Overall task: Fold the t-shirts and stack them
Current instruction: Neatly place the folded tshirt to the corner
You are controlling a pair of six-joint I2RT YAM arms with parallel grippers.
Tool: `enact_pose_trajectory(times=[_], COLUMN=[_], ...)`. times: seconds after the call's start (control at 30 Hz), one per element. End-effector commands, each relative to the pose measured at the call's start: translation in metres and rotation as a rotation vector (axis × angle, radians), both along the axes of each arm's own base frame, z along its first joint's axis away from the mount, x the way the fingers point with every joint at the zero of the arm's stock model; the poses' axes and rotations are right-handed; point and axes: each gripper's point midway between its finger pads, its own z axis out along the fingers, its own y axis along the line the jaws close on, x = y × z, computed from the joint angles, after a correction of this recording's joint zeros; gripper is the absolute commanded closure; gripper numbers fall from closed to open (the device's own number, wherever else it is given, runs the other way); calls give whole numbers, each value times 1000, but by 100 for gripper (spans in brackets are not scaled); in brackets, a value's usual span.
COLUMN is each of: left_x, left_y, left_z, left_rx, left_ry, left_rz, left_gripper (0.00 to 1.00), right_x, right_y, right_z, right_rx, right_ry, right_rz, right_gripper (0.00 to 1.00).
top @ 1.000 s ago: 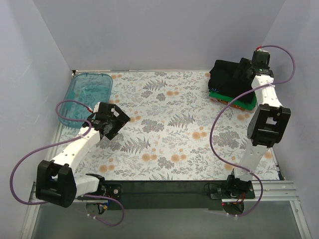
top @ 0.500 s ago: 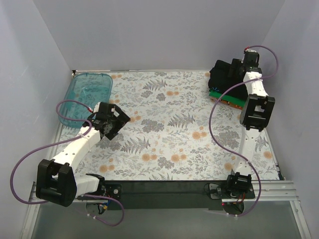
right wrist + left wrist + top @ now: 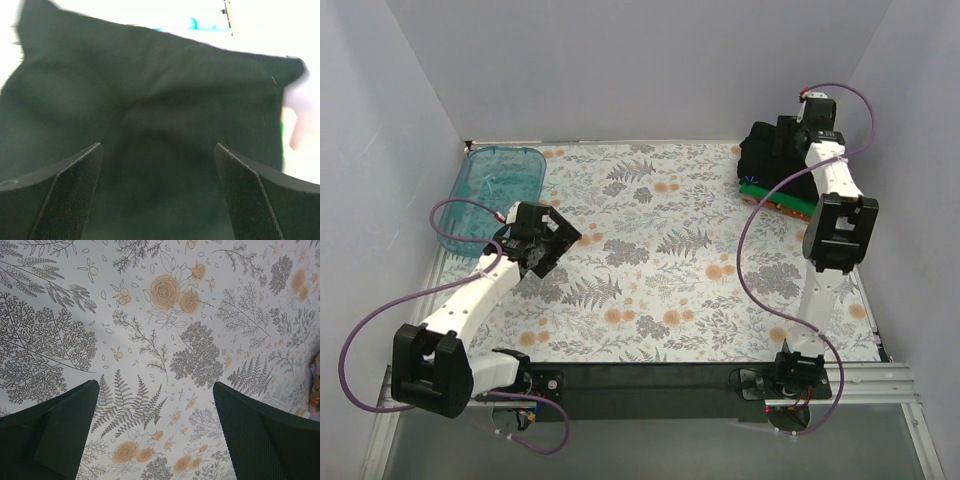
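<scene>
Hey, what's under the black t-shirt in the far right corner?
Beneath the black t-shirt, a green edge and, lower, an orange edge peek out along its near side. Any other layers in the pile are covered by the black cloth.

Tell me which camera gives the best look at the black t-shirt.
The top external view: it shows most of the black t-shirt in outline and where it lies, at the far right. The right wrist view is close but blurred, with dark cloth filling the frame. The left wrist view shows none of it.
</scene>
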Motion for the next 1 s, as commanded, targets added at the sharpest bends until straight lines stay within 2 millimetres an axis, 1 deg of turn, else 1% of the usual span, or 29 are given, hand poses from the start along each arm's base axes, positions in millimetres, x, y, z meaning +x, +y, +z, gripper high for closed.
enact_pose_trajectory(times=[0.0, 0.03, 0.07, 0.1, 0.13, 0.17, 0.2, 0.23, 0.27, 0.3, 0.33, 0.37, 0.4, 0.43, 0.47, 0.5, 0.53, 0.57, 0.6, 0.63, 0.67, 0.7, 0.73, 0.77, 0.83, 0.9, 0.97], left_x=[2, -1, -3, -7, -11, -14, -22, -25, -28, -34, -38, -40, -45, -47, -50, -53, -55, -56, -60, -61, -63, -65, -66, -66, -65, -65, -66], left_y=[4, 5, 6, 7, 8, 12, 16, 18, 20, 22, 23, 23, 23, 23, 24, 25, 26, 28, 30, 31, 32, 33, 33, 33, 32, 30, 29], left_z=[29, 29, 28, 30, 29, 28, 24, 28, 28, 28, 33, 35, 36, 38, 44, 44, 46, 48, 47, 47, 47, 46, 46, 45, 46, 42, 39], left_rx=[-6, -3, -3, -1, 3, 15, 29, 30, 33, 37, 26, 20, 7, 3, -7, -6, -7, -7, 0, 3, 4, 7, 6, 6, 0, -3, -6], left_ry=[-76, -74, -73, -70, -62, -53, -24, -31, -27, -17, -34, -41, -37, -43, -69, -66, -72, -84, -74, -72, -72, -67, -65, -62, -71, -58, -47], left_rz=[14, 17, 13, 11, 11, 22, 30, 43, 50, 56, 62, 63, 62, 62, 67, 73, 75, 80, 87, 89, 92, 93, 96, 95, 91, 85, 77], left_gripper=[2, 2, 2, 2, 2, 2, 2, 2, 2, 2, 2, 2, 2, 2, 2, 2, 2, 2, 2, 2, 2, 2, 2, 2, 2, 2, 2], right_x=[-30, -43, -57, -68, -79, -104, -118, -132, -162, -178, -195, -226, -243, -254, -270, -292, -305, -316, -331, -342, -349, -360, -365, -369, -375, -378, -382], right_y=[24, 38, 47, 54, 66, 70, 62, 85, 89, 98, 103, 105, 115, 120, 126, 139, 143, 150, 155, 157, 158, 158, 158, 159, 162, 163, 161], right_z=[116, 99, 122, 122, 122, 116, 114, 110, 97, 92, 81, 70, 59, 57, 70, 36, 42, 33, 12, 12, 7, -9, -12, -5, -7, 0, -1], right_rx=[-12, 35, 56, 72, 72, 65, 47, 47, 55, 96, 121, 153, 199, 224, 251, 303, 326, 361, 406, 422, 446, 458, 470, 482, 504, 506, 498], right_ry=[-189, -151, -188, -182, -176, -152, -144, -124, -90, -80, -61, -54, -42, -67, -132, -63, -99, -85, -41, -64, -62, -33, -35, -78, -91, -131, -138], right_rz=[6, 34, 52, 53, 62, 52, 3, 43, 41, 43, 47, 41, 44, 59, 96, 155, 180, 207, 206, 216, 205, 196, 191, 199, 210, 229, 225], right_gripper=[2, 2, 2, 2, 1, 2, 2, 2, 2, 2, 1, 2, 2, 2, 2, 2, 2, 2, 1, 2, 2, 2, 2, 2, 2, 2, 2])
